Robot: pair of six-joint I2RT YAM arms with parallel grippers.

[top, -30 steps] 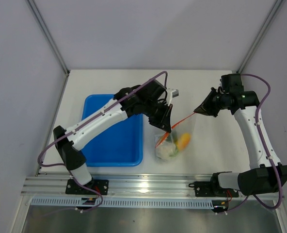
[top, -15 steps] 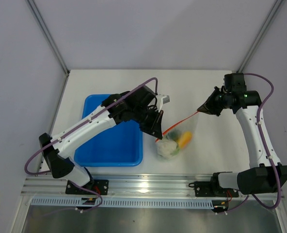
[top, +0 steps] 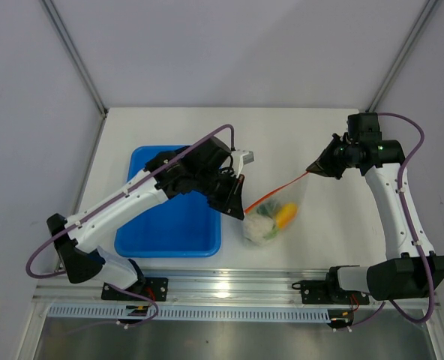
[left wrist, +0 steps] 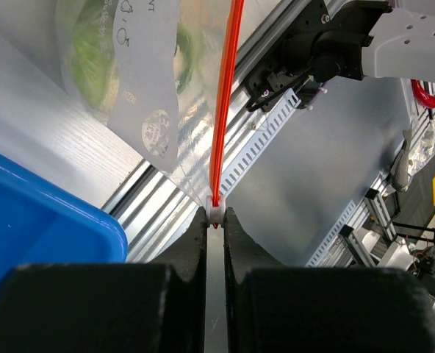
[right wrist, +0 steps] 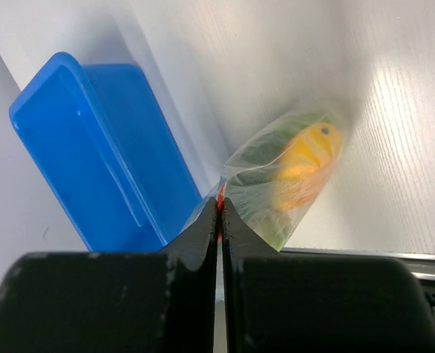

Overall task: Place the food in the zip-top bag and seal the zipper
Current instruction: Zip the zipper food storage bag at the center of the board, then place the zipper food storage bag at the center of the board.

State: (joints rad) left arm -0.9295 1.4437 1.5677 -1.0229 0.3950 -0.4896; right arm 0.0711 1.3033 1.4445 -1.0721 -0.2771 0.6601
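the left gripper (left wrist: 214,215) and right gripper (right wrist: 219,207) each pinched an end of the zipper (left wrist: 225,110), stretching it taut between them (presumably now sealed).

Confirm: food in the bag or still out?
In: orange-yellow fruit and cabbage show through the clear bag; rest unclear.

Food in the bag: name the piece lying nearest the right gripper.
The orange-yellow fruit. It sits on the right side of the bag, closer to the right gripper than the white-and-pale-green cabbage, which lies at the lower left end.
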